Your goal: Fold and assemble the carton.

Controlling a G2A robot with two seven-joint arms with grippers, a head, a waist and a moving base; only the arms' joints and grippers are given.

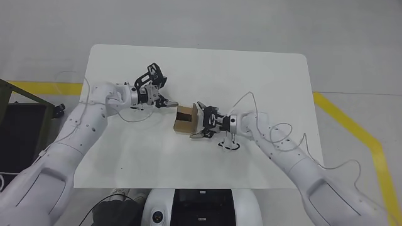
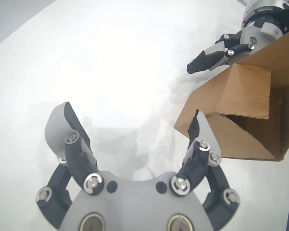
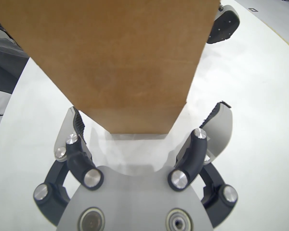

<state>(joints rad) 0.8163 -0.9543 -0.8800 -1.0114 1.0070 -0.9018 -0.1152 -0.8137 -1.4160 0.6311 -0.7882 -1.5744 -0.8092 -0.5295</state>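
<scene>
The fingers (image 2: 73, 121) of the left gripper (image 2: 132, 111) are spread wide and hold nothing. Each is a curved grey shell with a ribbed black pad inside. One fingertip is just beside a corner of the carton (image 2: 233, 111), but I cannot tell if it touches.

The fingers (image 3: 78, 121) of the right gripper (image 3: 147, 108) are also wide open. A flat side of the carton reaches in between them, and they do not press on it.

The carton is plain brown cardboard with a smooth matte surface and sharp creases. It stands upright near the middle of the white table (image 1: 264, 75), between the two grippers. Its open end faces up, and there one square flap is bent inward over the dark hollow. The table is smooth, with rounded corners.
</scene>
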